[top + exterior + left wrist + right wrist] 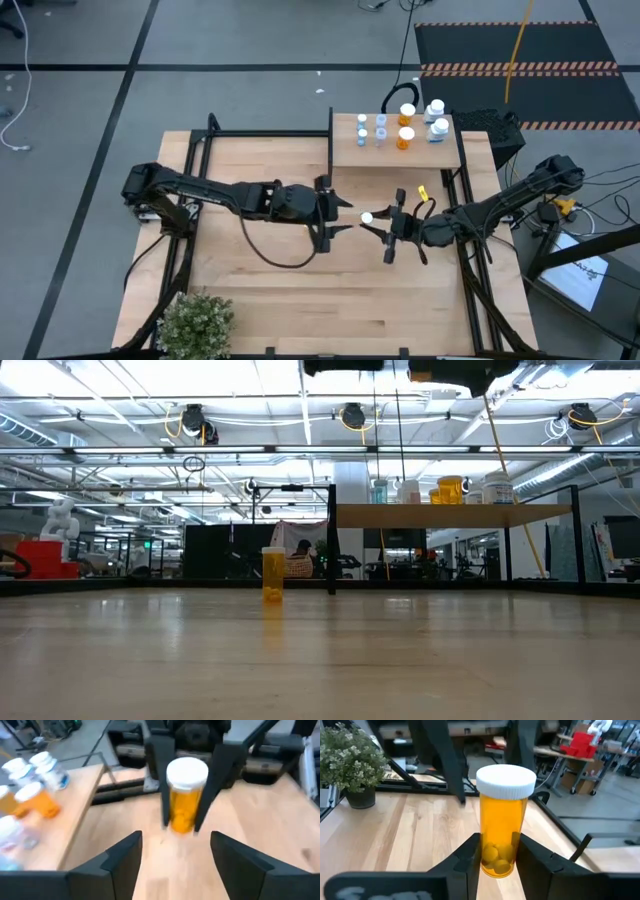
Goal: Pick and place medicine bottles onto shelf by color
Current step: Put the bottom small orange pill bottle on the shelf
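An orange medicine bottle with a white cap (503, 820) stands upright in my right gripper (499, 851), above the middle of the table (367, 216). My left gripper (175, 852) faces it from the table's left, open, with its fingers short of the bottle and nothing between them (345, 215). The shelf (395, 155) stands raised at the far right, with several orange, pale blue and white bottles (400, 128) on their bases. In the low view a second orange bottle (273, 573) stands on the tabletop. My right gripper pinches the lower half of the orange bottle's body (502, 862) between its two fingers, one on each side. The fingers (470, 860) come in about level from the table's right. The bottle is upright, cap up, and lifted clear of the table.
A potted plant (195, 318) sits at the near left corner. Black frame rails (200, 150) run along the table's sides. A black cable (275, 255) hangs in a loop under my left arm. Bare wood lies toward the near edge (330, 300).
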Robot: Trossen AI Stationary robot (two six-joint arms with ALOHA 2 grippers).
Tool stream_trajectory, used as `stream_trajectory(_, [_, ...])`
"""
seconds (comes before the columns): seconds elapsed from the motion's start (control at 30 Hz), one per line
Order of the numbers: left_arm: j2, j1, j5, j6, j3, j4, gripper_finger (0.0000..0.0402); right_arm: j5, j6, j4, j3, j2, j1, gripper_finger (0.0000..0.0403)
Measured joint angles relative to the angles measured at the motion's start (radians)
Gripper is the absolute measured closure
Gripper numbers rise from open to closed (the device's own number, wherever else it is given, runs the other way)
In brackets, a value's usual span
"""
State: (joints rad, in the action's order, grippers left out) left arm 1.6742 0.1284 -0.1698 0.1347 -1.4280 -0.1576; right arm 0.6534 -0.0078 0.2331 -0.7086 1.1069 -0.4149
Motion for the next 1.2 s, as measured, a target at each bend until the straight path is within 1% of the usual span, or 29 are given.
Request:
stream_trajectory(0.13, [-0.026, 0.000, -0.074, 0.024, -0.001, -0.064, 0.0161, -0.006, 0.076, -0.059, 0.000, 0.000, 0.021, 0.0303])
stream_trajectory(0.17, [-0.029, 0.003, -0.092, 0.032, 0.003, -0.088, 0.0161, -0.023, 0.100, -0.067, 0.000, 0.000, 0.032, 0.0302])
stream_trajectory(0.2, [-0.028, 0.004, -0.100, 0.038, 0.002, -0.076, 0.0161, -0.044, 0.126, -0.081, 0.000, 0.000, 0.044, 0.0301])
stream_trajectory(0.33, [-0.025, 0.001, -0.101, 0.057, 0.000, -0.055, 0.0160, -0.169, 0.225, -0.126, 0.000, 0.009, 0.095, 0.0297])
stream_trajectory(0.43, [-0.024, -0.002, -0.090, 0.059, 0.000, -0.049, 0.0160, -0.217, 0.252, -0.140, 0.000, 0.028, 0.120, 0.0297])
stream_trajectory(0.5, [-0.024, -0.010, -0.065, 0.046, 0.000, -0.058, 0.0160, -0.225, 0.251, -0.139, 0.000, 0.043, 0.125, 0.0298])
stream_trajectory(0.57, [-0.024, -0.019, -0.018, 0.024, 0.000, -0.075, 0.0160, -0.239, 0.240, -0.132, 0.000, 0.056, 0.132, 0.0297])
stream_trajectory(0.67, [-0.008, -0.030, 0.040, 0.013, 0.000, -0.059, 0.0160, -0.238, 0.223, -0.130, 0.000, 0.070, 0.136, 0.0297])
stream_trajectory(0.87, [0.034, -0.041, 0.050, 0.036, 0.000, -0.041, 0.0160, -0.238, 0.194, -0.128, 0.000, 0.072, 0.140, 0.0297])
stream_trajectory(0.93, [0.052, -0.049, 0.061, 0.040, -0.001, -0.008, 0.0160, -0.238, 0.184, -0.127, 0.000, 0.072, 0.140, 0.0296])
stream_trajectory(1.0, [0.061, -0.054, 0.066, 0.044, 0.002, -0.020, 0.0160, -0.238, 0.179, -0.125, 0.000, 0.072, 0.140, 0.0296])
stream_trajectory(1.07, [0.080, -0.058, 0.069, 0.048, -0.001, 0.020, 0.0160, -0.236, 0.179, -0.126, 0.000, 0.072, 0.140, 0.0296])
stream_trajectory(1.2, [0.083, -0.062, 0.069, 0.054, 0.001, 0.019, 0.0160, -0.236, 0.179, -0.130, 0.000, 0.072, 0.140, 0.0296])
